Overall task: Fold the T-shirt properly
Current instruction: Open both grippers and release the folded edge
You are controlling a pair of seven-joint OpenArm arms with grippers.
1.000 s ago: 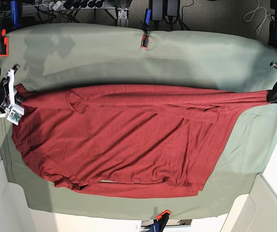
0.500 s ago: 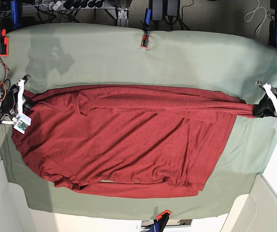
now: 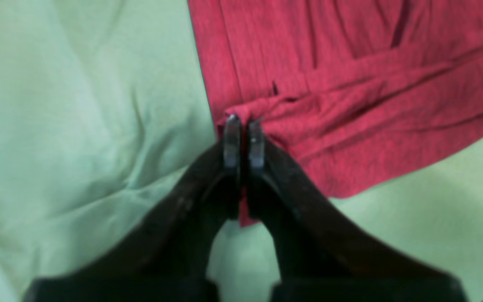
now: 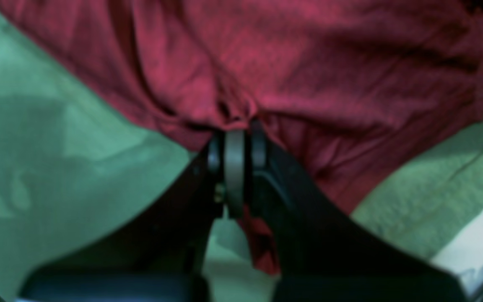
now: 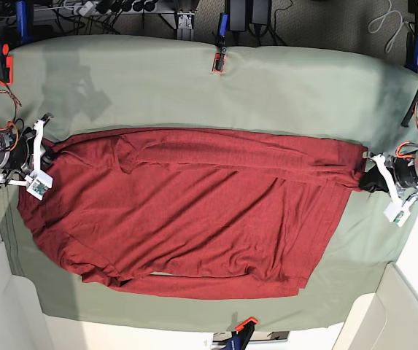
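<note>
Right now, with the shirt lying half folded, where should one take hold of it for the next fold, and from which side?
Probably at the two ends of the folded edge, each from its own outer side. The shirt lies spread across the cloth, and that edge bunches into corners there; the left tool and right tool already pinch them.

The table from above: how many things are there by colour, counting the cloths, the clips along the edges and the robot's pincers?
Dark red T-shirt: 1
Sage-green table cloth: 1
Orange clips, far edge, left corner, right corner, near edge: 4
Black pincers, left gripper and right gripper, each pinching the shirt: 2
Total: 8
</note>
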